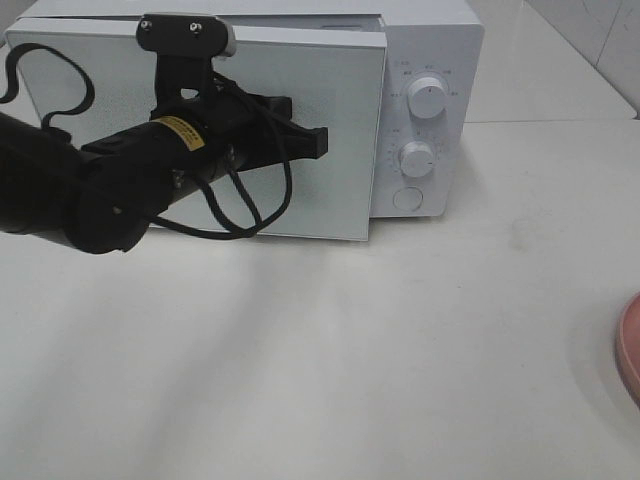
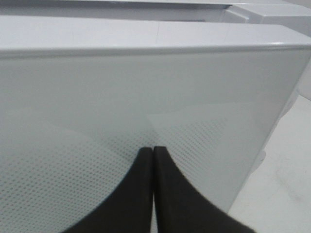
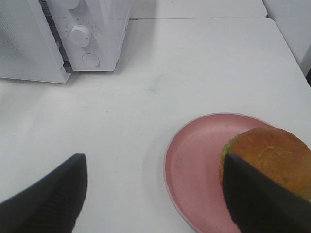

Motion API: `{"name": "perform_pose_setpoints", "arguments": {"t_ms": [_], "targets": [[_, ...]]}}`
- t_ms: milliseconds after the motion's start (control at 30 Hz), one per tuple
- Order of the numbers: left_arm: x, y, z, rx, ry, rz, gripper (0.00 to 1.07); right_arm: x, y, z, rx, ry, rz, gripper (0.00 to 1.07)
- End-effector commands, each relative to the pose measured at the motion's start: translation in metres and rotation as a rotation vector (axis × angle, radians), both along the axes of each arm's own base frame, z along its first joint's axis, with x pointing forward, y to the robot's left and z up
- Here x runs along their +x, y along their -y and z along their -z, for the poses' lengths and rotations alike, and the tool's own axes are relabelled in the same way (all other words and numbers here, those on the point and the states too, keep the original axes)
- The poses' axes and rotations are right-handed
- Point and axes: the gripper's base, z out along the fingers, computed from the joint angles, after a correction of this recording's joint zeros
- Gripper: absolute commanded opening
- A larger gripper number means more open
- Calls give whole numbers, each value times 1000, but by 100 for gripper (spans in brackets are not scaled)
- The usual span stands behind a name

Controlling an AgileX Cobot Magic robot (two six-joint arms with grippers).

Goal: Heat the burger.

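White table [image 1: 350, 350], smooth and faintly smudged. Bearing a white microwave [image 1: 425, 60] at the far edge, door ajar. Holding a pink plate [image 3: 194, 165] near the right edge, well apart from the microwave.

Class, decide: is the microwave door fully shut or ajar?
Ajar. The microwave door stands out from the body at its right edge, leaving a gap beside the knobs, with the shut left gripper against it.

The burger [image 3: 269, 158], golden-brown bun over green lettuce, sits upright on the pink plate [image 3: 194, 170].
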Motion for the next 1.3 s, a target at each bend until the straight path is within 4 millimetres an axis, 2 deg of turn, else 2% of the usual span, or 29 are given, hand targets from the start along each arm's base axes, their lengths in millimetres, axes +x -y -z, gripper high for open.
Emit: {"name": "perform_pose_setpoints", "arguments": {"t_ms": [33,100,367,767,933,1100,1167,1200,1233,1267,1300], "targets": [[6,8,-4,-14,15,-10,0,-4,0,1,-4,24,-2,75],[17,15,-4,-18,2,-35,0,-4,0,1,-4,24,-2,75],[34,27,-8,7,22,-52,0,-4,0,1,-4,24,-2,75],[54,27,-3,54,41,-82,0,-4,0,1,-4,24,-2,75],[51,28,-8,55,36,-69,0,-4,0,1,-4,24,-2,75],[37,36,-16,101,-75,12,0,-4,0,1,-4,24,-2,75],[31,36,-18,126,-138,46,3,-4,0,1,-4,24,-2,75],[27,37,-19,142,-174,69,8,-4,0,1,-4,24,-2,75],[19,37,-19,178,-258,111,24,-4,0,1,-4,24,-2,75],[19,37,-19,178,-258,111,24,-4,0,1,-4,24,-2,75],[15,37,-19,198,-304,133,37,-4,0,1,-4,24,-2,75]]}}
